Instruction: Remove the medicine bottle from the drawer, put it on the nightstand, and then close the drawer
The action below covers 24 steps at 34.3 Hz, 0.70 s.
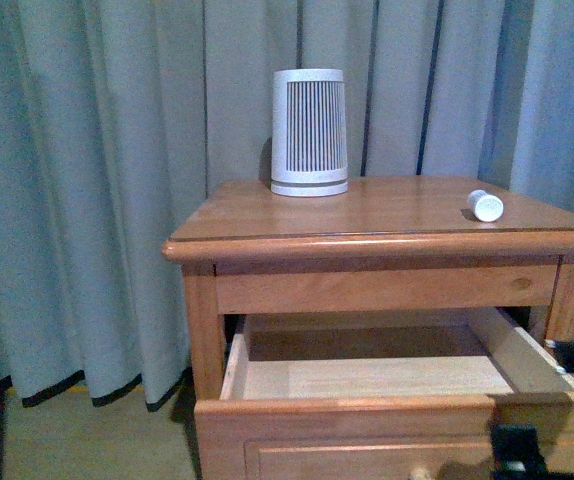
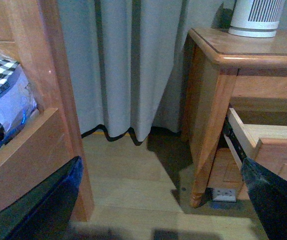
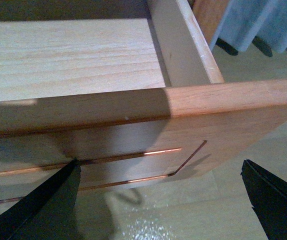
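Note:
The medicine bottle (image 1: 485, 205) lies on its side on the nightstand (image 1: 267, 215), near the top's right edge. The upper drawer (image 1: 367, 420) is pulled out, and its pale interior (image 3: 68, 55) shows nothing inside. My right gripper (image 3: 159, 167) is open just in front of the drawer's panel front (image 3: 223, 115), low and toward its right end, holding nothing. Its dark body shows at the lower right of the front view (image 1: 517, 448). My left gripper (image 2: 161, 162) is open over the floor, left of the nightstand (image 2: 208, 100), and empty.
A large white ribbed canister (image 1: 309, 132) stands at the back of the top. Grey curtains (image 1: 87, 200) hang behind. In the left wrist view a wooden furniture frame (image 2: 58, 100) with a checked cloth (image 2: 1, 70) stands opposite. A white socket (image 2: 224, 194) lies by the nightstand's foot.

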Motion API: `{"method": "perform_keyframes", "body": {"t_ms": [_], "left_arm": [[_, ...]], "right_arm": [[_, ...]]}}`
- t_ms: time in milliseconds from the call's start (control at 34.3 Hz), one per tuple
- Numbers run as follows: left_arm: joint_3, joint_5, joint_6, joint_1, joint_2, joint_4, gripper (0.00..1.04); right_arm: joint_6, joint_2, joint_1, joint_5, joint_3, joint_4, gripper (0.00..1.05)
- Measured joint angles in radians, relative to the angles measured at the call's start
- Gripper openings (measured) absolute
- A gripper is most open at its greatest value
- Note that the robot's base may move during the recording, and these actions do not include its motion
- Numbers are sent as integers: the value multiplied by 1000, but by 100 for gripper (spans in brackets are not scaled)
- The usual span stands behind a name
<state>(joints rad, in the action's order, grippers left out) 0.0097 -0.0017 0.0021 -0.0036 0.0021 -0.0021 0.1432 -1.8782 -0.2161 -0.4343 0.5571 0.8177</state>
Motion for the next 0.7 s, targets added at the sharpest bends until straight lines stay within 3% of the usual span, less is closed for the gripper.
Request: {"method": "perform_keyframes", "body": {"t_ms": [204, 438, 700], "left_arm": [[0, 0, 0, 0, 0, 0, 98], [0, 0, 0, 0, 0, 0, 98], [0, 0, 0, 0, 0, 0, 98]], "right_arm": [[-120, -184, 43, -10, 293, -9, 98], [-167, -300, 77, -19, 542, -125, 98], [-111, -245, 57, 14, 491, -156, 98]]}}
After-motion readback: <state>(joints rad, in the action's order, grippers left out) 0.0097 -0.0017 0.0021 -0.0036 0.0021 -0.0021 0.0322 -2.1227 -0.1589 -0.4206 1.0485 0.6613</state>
